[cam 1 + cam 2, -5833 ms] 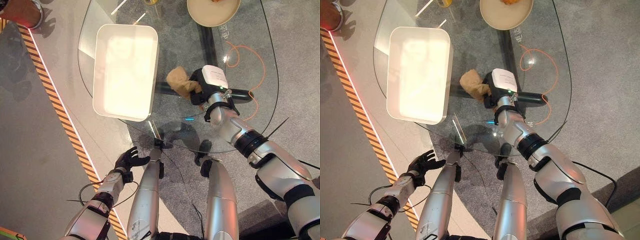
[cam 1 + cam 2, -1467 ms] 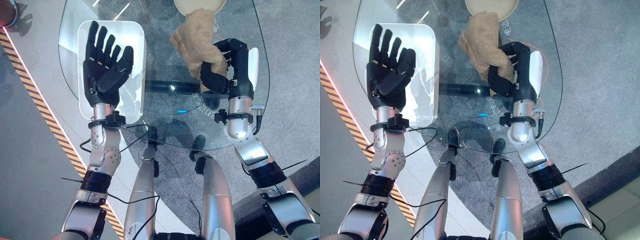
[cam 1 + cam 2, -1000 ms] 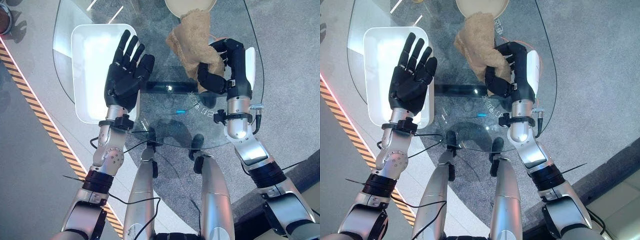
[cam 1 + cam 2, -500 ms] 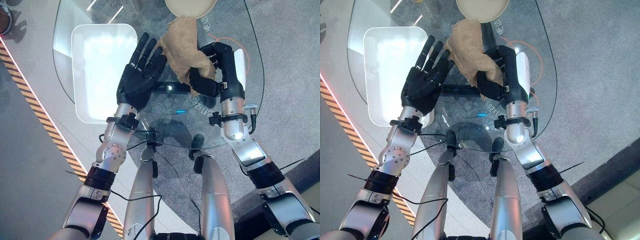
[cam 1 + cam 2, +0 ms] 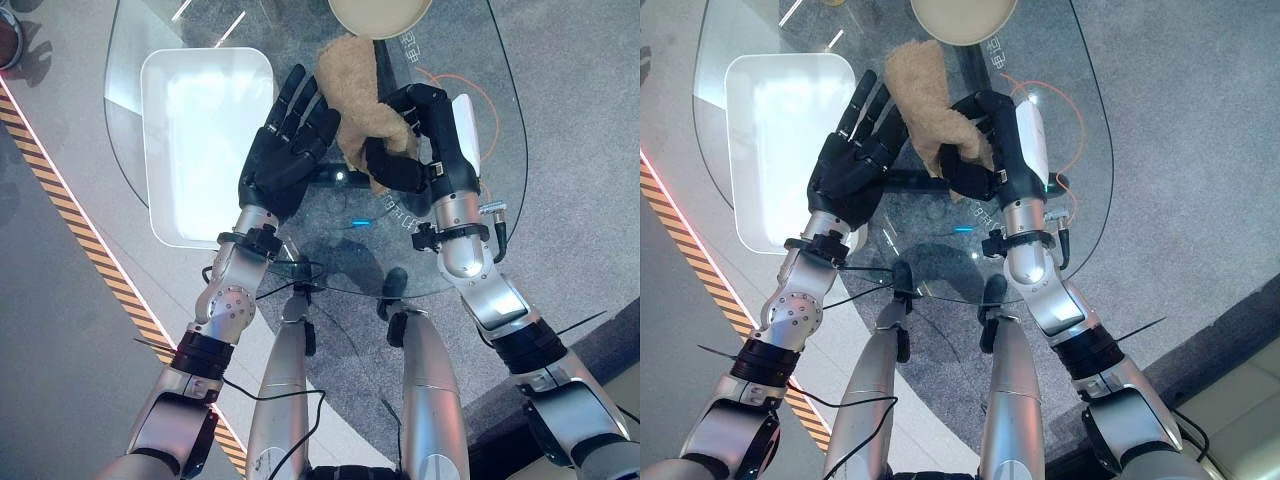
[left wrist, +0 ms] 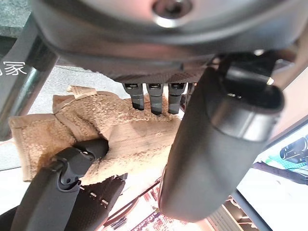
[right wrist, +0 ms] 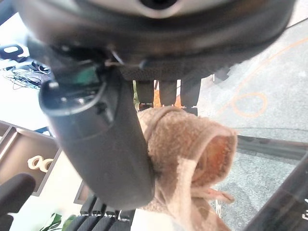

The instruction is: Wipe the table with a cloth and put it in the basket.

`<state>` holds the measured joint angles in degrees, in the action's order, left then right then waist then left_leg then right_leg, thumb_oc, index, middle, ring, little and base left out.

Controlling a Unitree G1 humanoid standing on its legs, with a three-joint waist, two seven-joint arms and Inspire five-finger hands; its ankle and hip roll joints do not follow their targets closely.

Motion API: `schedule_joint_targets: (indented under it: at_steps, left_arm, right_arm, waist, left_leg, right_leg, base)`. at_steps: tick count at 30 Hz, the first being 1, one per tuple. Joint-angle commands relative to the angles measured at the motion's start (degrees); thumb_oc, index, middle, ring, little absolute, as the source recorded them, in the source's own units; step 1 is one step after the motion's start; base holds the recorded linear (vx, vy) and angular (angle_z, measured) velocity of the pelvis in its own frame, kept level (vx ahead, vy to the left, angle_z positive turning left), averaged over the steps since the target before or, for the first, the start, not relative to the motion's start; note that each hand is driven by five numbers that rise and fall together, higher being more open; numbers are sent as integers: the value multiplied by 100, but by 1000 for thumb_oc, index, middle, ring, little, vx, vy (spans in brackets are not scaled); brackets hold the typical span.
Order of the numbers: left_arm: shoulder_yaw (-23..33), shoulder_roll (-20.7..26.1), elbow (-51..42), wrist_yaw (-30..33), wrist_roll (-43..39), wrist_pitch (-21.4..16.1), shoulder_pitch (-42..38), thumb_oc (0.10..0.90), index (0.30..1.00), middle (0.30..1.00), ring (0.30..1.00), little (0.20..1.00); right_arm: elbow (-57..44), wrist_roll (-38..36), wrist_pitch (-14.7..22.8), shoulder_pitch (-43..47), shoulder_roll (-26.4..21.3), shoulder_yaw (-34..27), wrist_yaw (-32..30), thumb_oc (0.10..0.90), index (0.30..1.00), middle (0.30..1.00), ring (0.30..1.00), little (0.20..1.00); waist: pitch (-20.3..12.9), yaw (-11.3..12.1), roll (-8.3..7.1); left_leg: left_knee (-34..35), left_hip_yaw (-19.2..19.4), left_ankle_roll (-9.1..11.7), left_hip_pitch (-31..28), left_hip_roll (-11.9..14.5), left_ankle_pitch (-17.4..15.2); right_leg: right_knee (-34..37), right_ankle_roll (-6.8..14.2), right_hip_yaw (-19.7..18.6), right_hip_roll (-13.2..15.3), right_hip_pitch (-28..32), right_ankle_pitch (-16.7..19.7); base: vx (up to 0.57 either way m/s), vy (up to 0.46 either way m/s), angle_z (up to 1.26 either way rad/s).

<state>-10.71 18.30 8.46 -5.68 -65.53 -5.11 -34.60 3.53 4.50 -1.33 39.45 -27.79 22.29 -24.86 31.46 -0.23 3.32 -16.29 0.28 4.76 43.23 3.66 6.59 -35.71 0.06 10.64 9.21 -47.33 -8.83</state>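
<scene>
— Fingers (image 5: pixel 395 175) of the right hand (image 5: pixel 425 140): what are they doing?

— Curled tight round the tan cloth (image 5: pixel 352 85), near the middle of the left eye frame. That hand's wrist view shows the thumb and fingers wrapped about a bunched fold of the cloth (image 7: pixel 185 159).

— And the left hand (image 5: pixel 285 150)?

— Raised palm-up just left of the cloth, its fingers (image 5: pixel 292 95) straight and spread. Their tips reach the cloth's left edge; from the head views I cannot tell whether they touch it. In the left wrist view the cloth (image 6: pixel 120 137) lies right past the straight fingers (image 6: pixel 153 98), with the right hand's dark fingers (image 6: pixel 72 166) clamped on its lower part.

— Where is the cloth relative to the table?

— Held up above the glass table (image 5: pixel 500 190), not lying on it. It stands mostly upright out of the right hand's grip, its free end pointing toward the top of the frame.

— And the basket?

— A white rectangular basket (image 5: pixel 160 215) sits on the table at the upper left of the frame, left of the open hand. Its inside looks bright and bare; the cloth is well outside it.

— Anything else on the table?

— A round cream plate (image 5: pixel 380 22) at the top edge, just above the cloth. An orange cable (image 5: pixel 500 110) shows through the glass to the right of the right hand. A striped yellow-and-black line (image 5: pixel 90 260) runs along the floor at the left.
</scene>
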Motion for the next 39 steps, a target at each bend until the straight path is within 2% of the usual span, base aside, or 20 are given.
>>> schedule_joint_targets:
  at_steps: [1, 3, 11, 14, 26, 39]
  left_arm:
    - [-51, -130, -655, -183, 9, -235, -617, 800, 900, 900, 900, 900]
    - [-41, -145, -632, -121, 80, -290, -621, 800, 900, 900, 900, 900]
    - [113, -47, -507, 768, 972, -1042, -604, 800, 900, 900, 900, 900]
    - [182, -18, -457, 972, 1181, -1162, -599, 800, 900, 900, 900, 900]
    - [318, -55, -307, 1252, 1347, -1203, -635, 800, 900, 900, 900, 900]
    - [262, -102, -46, 1245, 1340, -1133, -806, 800, 900, 900, 900, 900]
  right_arm:
    - [-1468, 115, 721, 956, 123, -38, -42, 100, 300, 300, 300, 200]
    - [-1485, 166, 706, 956, 140, -37, -82, 100, 300, 300, 300, 200]
    - [-1500, 290, 805, 897, 78, -205, -401, 100, 300, 300, 300, 200]
    - [-1516, 305, 849, 869, 68, -293, -441, 100, 300, 300, 300, 200]
    - [-1526, 350, 958, 860, 79, -427, -574, 100, 300, 300, 300, 200]
    - [-1516, 252, 1036, 993, 145, -361, -411, 100, 300, 300, 300, 200]
  waist:
    - [-166, -36, -99]
    - [-166, -37, -101]
    - [-166, -30, -112]
    - [-166, -29, -123]
    - [-166, -44, -140]
    - [-166, -74, -149]
  left_leg:
    - [-613, 394, -253, -21, -157, -688]
    - [-613, 395, -251, -20, -160, -690]
    - [-650, 371, -254, -2, -171, -709]
    - [-666, 355, -253, 5, -174, -719]
    - [-695, 354, -241, 37, -154, -729]
    - [-650, 364, -220, 4, -139, -708]
  right_leg:
    - [802, 371, -259, -263, 186, 585]
    - [799, 368, -259, -266, 183, 581]
    - [754, 370, -268, -282, 167, 549]
    - [735, 372, -274, -291, 160, 537]
    - [680, 370, -275, -304, 122, 510]
    - [703, 367, -288, -328, 158, 492]
  base:
    - [0, 0, 0]
    - [0, 0, 0]
    - [0, 0, 0]
    - [0, 0, 0]
    - [0, 0, 0]
    - [0, 0, 0]
